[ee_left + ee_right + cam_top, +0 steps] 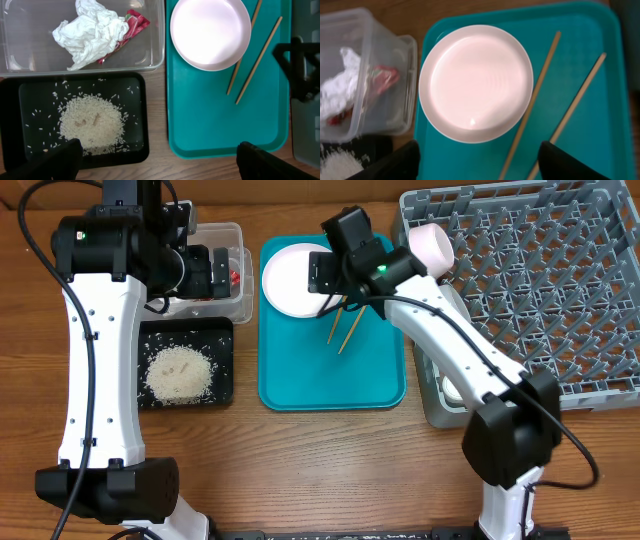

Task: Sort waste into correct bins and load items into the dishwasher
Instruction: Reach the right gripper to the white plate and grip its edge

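Note:
A white plate lies at the far end of the teal tray. Two chopsticks lie beside it on the tray. My right gripper is open and empty above the plate's right edge. My left gripper is open and empty, high over the clear tub. The tub holds the crumpled napkin and the red wrapper. The rice lies in the black tray.
The grey dish rack fills the right side. A pale pink bowl sits tilted at its far left corner. A white dish shows at the rack's near left, partly hidden by my right arm.

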Action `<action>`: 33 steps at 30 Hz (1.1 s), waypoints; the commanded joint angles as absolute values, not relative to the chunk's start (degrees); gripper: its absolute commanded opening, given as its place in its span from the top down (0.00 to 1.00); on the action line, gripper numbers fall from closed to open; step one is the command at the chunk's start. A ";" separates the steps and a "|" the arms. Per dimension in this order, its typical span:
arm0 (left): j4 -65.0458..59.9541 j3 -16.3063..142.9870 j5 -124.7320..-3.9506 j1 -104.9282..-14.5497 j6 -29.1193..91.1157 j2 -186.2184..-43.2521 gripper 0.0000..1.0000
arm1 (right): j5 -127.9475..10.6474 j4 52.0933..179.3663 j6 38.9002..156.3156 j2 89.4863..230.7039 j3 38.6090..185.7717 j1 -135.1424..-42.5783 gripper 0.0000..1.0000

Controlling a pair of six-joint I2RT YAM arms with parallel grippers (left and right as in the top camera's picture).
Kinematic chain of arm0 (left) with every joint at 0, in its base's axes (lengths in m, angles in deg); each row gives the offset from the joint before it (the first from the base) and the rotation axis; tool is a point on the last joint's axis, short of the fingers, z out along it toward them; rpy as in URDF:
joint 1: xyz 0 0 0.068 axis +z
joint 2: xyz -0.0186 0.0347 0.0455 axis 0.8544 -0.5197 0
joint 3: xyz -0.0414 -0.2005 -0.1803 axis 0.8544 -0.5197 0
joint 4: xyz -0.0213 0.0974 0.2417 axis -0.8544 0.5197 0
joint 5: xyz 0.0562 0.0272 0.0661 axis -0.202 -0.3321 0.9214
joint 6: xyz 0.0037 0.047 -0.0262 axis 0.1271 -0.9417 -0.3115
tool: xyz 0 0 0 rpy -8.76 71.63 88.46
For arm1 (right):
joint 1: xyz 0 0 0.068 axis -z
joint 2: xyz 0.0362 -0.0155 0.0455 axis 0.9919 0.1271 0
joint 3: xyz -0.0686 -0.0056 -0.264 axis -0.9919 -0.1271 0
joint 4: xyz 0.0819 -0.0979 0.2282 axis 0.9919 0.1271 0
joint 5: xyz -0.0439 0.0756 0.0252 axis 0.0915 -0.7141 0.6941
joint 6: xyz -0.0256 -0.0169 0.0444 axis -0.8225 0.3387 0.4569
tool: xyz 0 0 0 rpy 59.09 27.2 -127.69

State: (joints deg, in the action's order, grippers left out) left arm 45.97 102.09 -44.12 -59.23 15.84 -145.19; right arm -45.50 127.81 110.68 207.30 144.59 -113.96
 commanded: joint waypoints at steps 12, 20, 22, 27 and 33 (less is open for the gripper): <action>45.75 103.21 -43.75 -59.07 16.43 -144.03 0.00 | -47.62 124.83 128.73 220.54 144.40 -114.25 0.43; 45.75 103.21 -43.75 -59.07 16.43 -144.03 0.00 | -48.76 122.65 128.75 221.46 144.40 -114.25 0.54; 45.75 103.21 -43.75 -59.07 16.43 -144.03 0.00 | -48.74 122.60 128.75 221.76 144.40 -114.25 0.56; 45.75 103.21 -43.75 -59.07 16.43 -144.03 0.00 | -48.80 122.63 129.26 223.40 144.40 -114.25 0.57; 45.75 103.21 -43.75 -59.07 16.43 -144.03 0.00 | -49.48 122.12 130.57 225.63 144.40 -114.25 0.67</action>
